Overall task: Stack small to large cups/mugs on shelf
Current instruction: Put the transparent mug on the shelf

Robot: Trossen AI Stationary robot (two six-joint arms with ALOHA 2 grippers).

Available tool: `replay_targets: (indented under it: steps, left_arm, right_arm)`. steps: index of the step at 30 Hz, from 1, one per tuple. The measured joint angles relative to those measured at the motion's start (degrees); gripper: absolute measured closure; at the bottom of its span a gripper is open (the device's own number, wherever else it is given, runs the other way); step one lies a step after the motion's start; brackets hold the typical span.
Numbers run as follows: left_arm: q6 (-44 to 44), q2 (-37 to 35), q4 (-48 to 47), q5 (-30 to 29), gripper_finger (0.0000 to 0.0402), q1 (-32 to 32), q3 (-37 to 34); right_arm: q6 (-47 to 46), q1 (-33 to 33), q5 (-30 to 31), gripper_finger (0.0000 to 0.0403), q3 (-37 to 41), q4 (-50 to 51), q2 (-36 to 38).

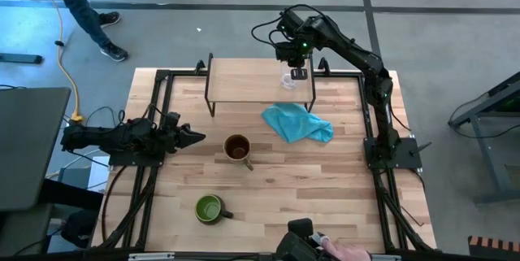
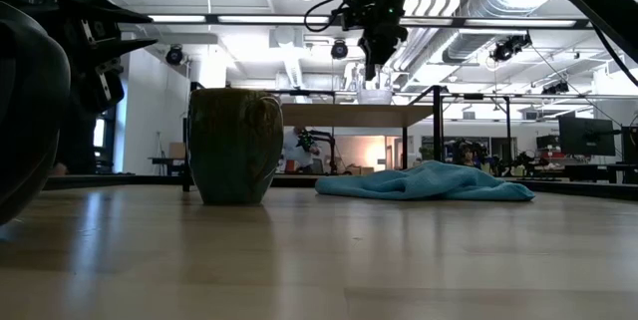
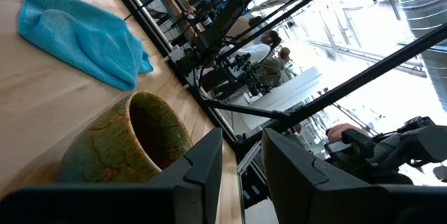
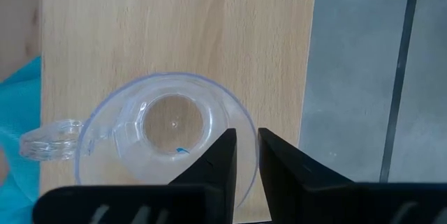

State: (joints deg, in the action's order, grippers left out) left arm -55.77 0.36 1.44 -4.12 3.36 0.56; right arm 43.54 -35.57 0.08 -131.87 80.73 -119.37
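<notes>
A small clear glass cup [image 1: 289, 80] stands upright at the right end of the light-wood shelf [image 1: 252, 78]. My right gripper [image 1: 298, 72] comes down on it from above and is shut on its rim. The tan-brown mug [image 1: 237, 148] stands on its base mid-table, just ahead of my left gripper [image 1: 195, 137], which waits level at the left edge, fingers slightly apart on nothing. The dark mug with green inside [image 1: 210, 208] stands upright near the front edge. It shows at the left in the low view [image 2: 236, 146]. My right gripper pinches the clear cup's rim wall [image 4: 246, 123], one finger [image 4: 216, 161] inside the cup and one outside. The hold is on the side away from the cup's handle [image 4: 45, 140]. The fingers slant steeply down from above. The cup stays upright at the shelf top; resting or just clear, I cannot tell.
A crumpled blue cloth [image 1: 297, 123] lies on the table in front of the shelf's right end. Black frame rails run along both table sides. A person's hand [image 1: 349, 253] shows at the front edge, and a person's legs [image 1: 85, 13] are on the floor beyond the far left.
</notes>
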Motion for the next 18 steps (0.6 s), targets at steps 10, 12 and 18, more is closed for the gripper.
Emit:
replay_targets:
  steps: [10,12,18]
  left_arm:
    - [0.0,0.0,0.0,0.0,0.0311,0.0,0.0]
    - [0.0,0.0,0.0,0.0,0.0311,0.0,0.0]
    - [0.0,0.0,0.0,0.0,0.0311,0.0,0.0]
  right_arm:
    - [0.0,0.0,-0.5,0.0351,0.0,1.5,0.0]
    - [0.0,0.0,-0.5,0.0351,0.0,1.8,0.0]
    - [0.0,0.0,-0.2,0.0351,0.0,1.7,0.0]
